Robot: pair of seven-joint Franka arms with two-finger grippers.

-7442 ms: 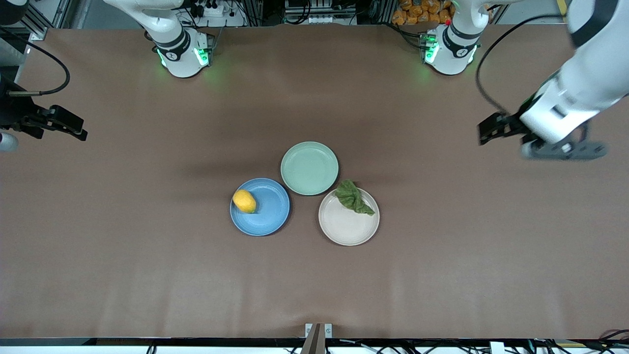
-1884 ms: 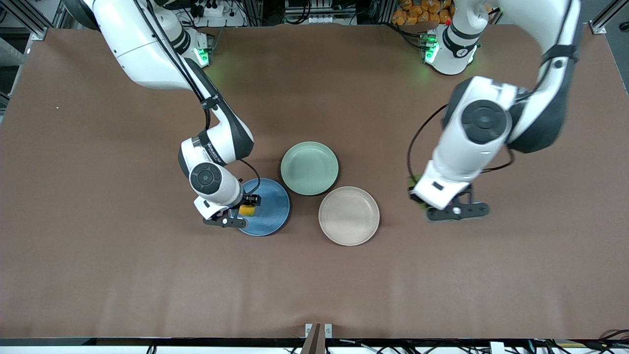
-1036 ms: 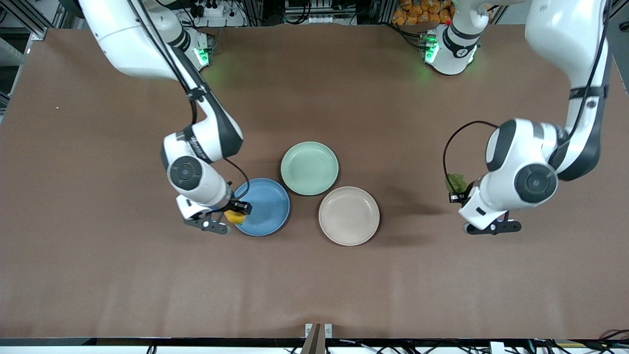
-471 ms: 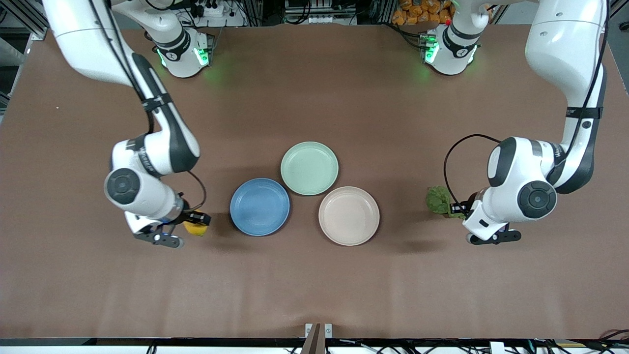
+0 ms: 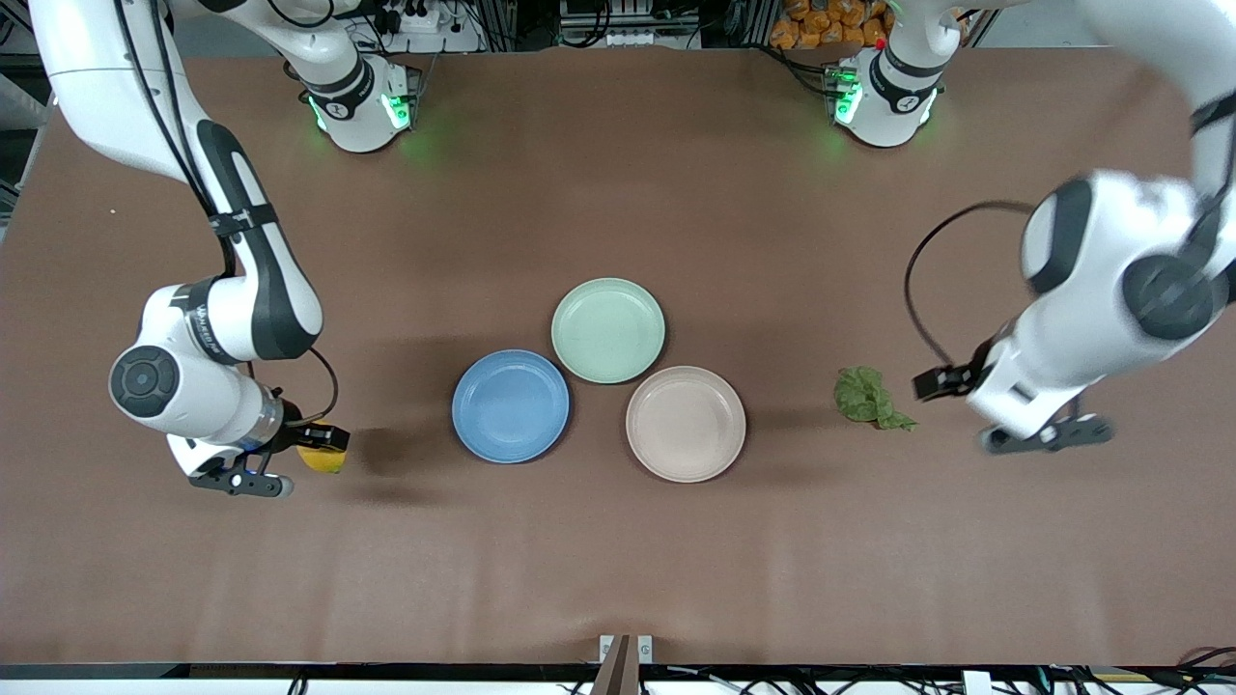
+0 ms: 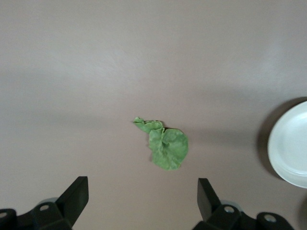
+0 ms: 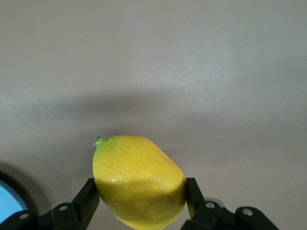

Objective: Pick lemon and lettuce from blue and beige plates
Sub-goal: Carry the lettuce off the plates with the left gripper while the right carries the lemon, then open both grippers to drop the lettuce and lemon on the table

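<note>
My right gripper (image 5: 322, 446) is shut on the yellow lemon (image 5: 323, 458), over the bare table toward the right arm's end, away from the blue plate (image 5: 511, 406). The right wrist view shows the lemon (image 7: 138, 180) clamped between the fingers (image 7: 91, 194). The lettuce (image 5: 869, 397), a wrinkled green leaf, lies on the table toward the left arm's end, beside the beige plate (image 5: 686, 424). My left gripper (image 5: 939, 380) is open and empty, just off the leaf; the left wrist view shows the leaf (image 6: 164, 144) lying free between the spread fingers (image 6: 76, 191).
A pale green plate (image 5: 608, 330) sits between the blue and beige plates, farther from the front camera. All three plates hold nothing. The beige plate's rim (image 6: 288, 146) shows at the edge of the left wrist view.
The right gripper has carried the lemon off the blue plate toward the right arm's end. The left gripper has let go of the lettuce on the table and drawn away from it.
</note>
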